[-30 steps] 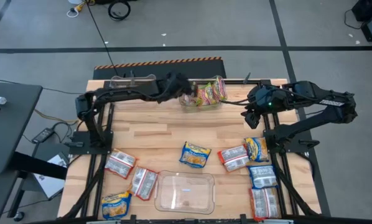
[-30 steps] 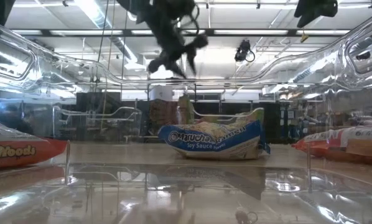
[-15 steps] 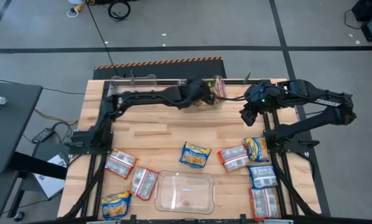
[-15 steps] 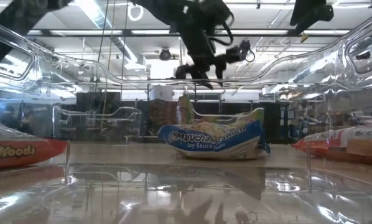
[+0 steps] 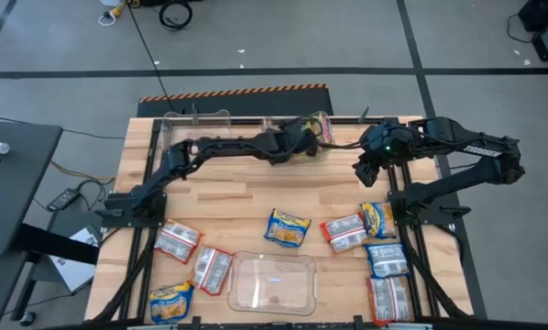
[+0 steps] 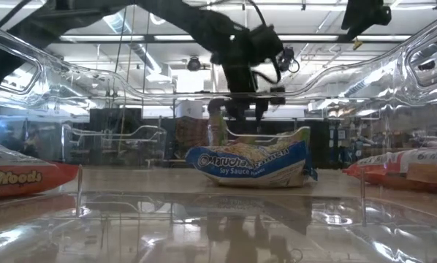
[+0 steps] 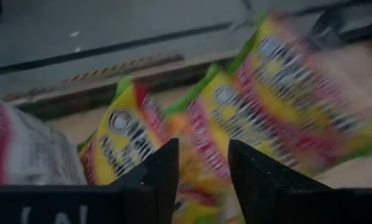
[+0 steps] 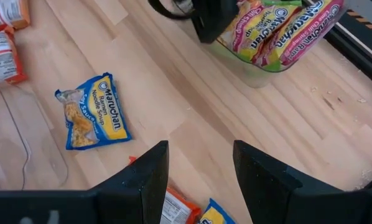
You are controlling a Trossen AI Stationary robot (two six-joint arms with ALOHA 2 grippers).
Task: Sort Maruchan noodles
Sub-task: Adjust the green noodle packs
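Note:
Green/pink-yellow Maruchan packets [image 5: 320, 129] stand on edge in a clear bin [image 8: 255, 73] at the table's far edge. My left gripper [image 5: 303, 145] hangs open just above them, slanting down; in the left wrist view its fingers [image 7: 158, 177] frame the packets [image 7: 236, 124], and no touch shows. My right gripper [image 8: 201, 171] is open and hovers over bare wood right of centre [image 5: 364, 170]. A blue-yellow packet [image 5: 288, 227] lies flat mid-table. Red/orange-silver [image 5: 345, 232] and blue packets [image 5: 387, 258] lie to the right, and more [image 5: 177, 240] to the left.
An empty clear bin [image 5: 272, 282] sits at the near edge, centre; the low view looks through its wall [image 6: 394, 66]. Another clear bin [image 5: 196, 122] stands at the far edge, left of the filled one. Bare wood lies across the middle of the table.
My left gripper has swung along the far edge toward the table's right, turned a little, and come down over the bin of green/pink packets. The packets have stayed where they were.

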